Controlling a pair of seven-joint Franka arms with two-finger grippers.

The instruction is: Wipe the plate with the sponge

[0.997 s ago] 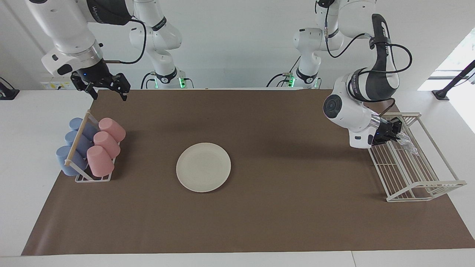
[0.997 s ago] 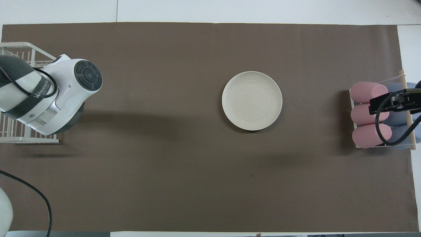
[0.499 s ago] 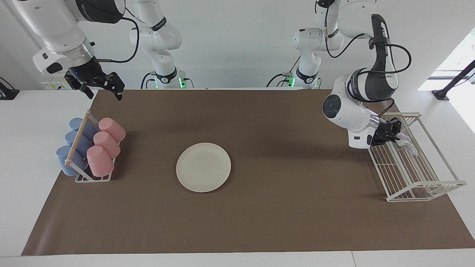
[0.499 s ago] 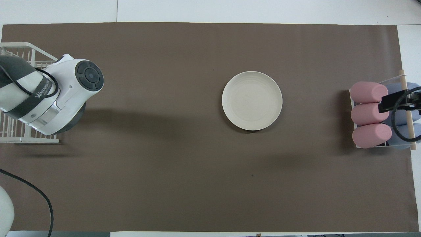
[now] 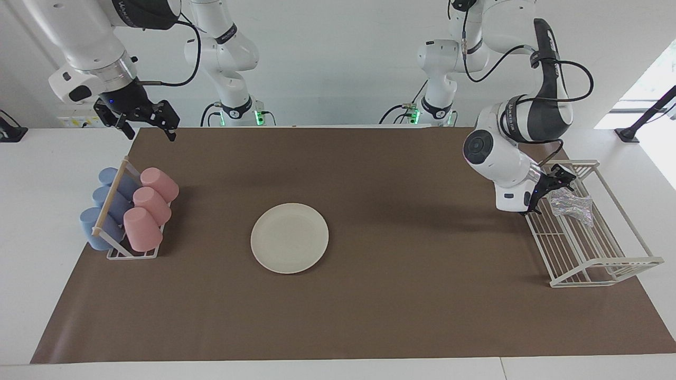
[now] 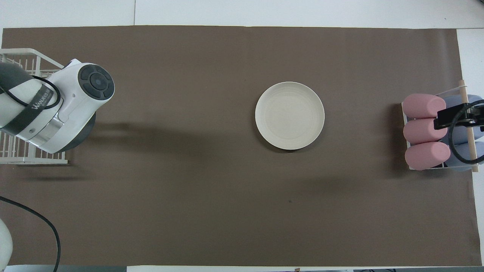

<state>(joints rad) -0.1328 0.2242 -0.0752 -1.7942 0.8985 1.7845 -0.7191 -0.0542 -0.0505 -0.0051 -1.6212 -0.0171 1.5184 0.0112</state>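
The cream-white plate (image 5: 289, 238) (image 6: 289, 115) lies flat in the middle of the brown mat with nothing on it. The silvery mesh sponge (image 5: 569, 205) rests on the wires of the white wire rack (image 5: 607, 274) at the left arm's end of the table. My left gripper (image 5: 550, 190) hangs open right beside the sponge, at the rack's edge, fingers spread and holding nothing. In the overhead view the left arm covers the sponge. My right gripper (image 5: 149, 130) is open and raised over the mat's corner by the cup rack.
A rack of pink and blue cups (image 5: 127, 211) (image 6: 427, 132) stands at the right arm's end of the mat. The wire rack (image 6: 22, 160) sits at the mat's edge under the left arm. Bare brown mat surrounds the plate.
My left gripper has opened and let go of the sponge, which now lies in the wire rack, and the hand has drawn back a little. The right gripper has risen slightly.
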